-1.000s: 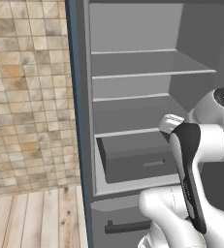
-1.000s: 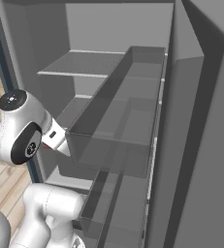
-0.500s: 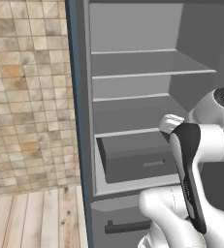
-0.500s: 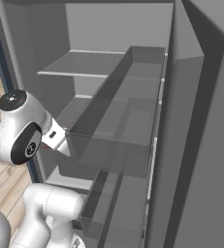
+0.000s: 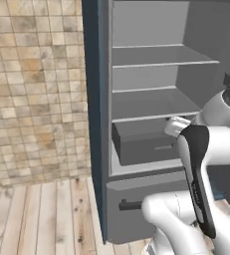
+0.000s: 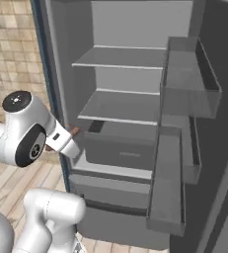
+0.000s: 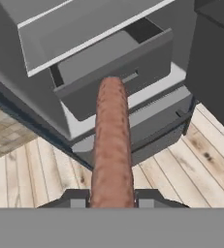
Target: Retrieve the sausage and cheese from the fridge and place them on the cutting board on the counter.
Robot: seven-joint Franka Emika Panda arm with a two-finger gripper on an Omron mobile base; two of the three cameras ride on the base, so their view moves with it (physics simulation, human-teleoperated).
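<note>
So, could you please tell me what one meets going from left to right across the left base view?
Tiled wall → fridge shelves, with its drawer → the arm.

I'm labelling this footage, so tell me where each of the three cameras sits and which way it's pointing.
Left base view: behind the arm on its left, facing the open fridge and its drawer; the white arm rises at lower right.
Right base view: behind the arm on its right, facing the same fridge and its door bins; the arm rises at lower left.
Hand view: on the hand, looking along the gripper, shut on the sausage, toward the drawer and wooden floor.
All three share the fridge and its open drawer.
</note>
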